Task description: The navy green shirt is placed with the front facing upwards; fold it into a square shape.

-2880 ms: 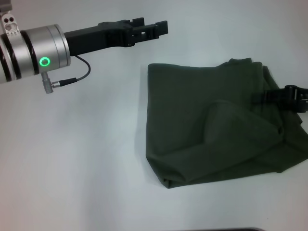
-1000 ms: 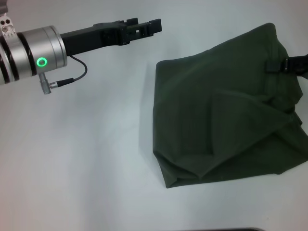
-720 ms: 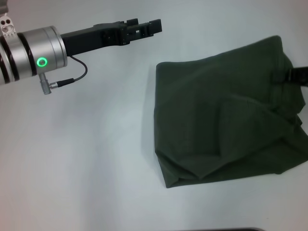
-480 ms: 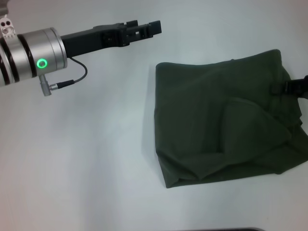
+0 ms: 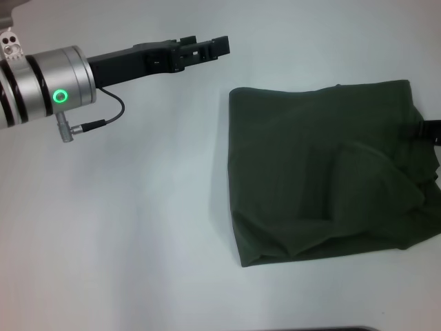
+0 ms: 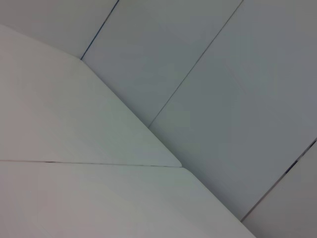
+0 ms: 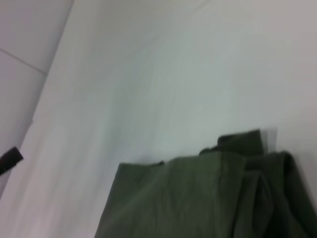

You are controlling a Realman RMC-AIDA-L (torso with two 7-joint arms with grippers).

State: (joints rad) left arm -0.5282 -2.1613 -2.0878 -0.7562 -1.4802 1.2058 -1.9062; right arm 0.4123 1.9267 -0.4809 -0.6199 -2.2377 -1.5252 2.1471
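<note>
The navy green shirt (image 5: 324, 172) lies folded into a rough rectangle on the right half of the white table (image 5: 124, 227). Its plain dark olive cloth faces up, with a loose diagonal fold across the near right part. The right wrist view shows the shirt (image 7: 198, 198) filling its lower part, with bunched layers at one corner. Only a black sliver of my right gripper (image 5: 433, 131) shows, at the right edge of the head view against the shirt's right side. My left gripper (image 5: 210, 47) hovers open and holding nothing over the table's far left, clear of the shirt's far left corner.
The left arm's silver wrist with a green light (image 5: 62, 95) and a dangling cable (image 5: 103, 121) reaches in from the left. Bare white table lies left of and in front of the shirt. The left wrist view shows only pale wall panels (image 6: 198, 99).
The shirt's far right corner, held lifted a second ago, has come down and the far edge now lies flat. The right gripper has drawn back toward the right edge. The left arm barely moved.
</note>
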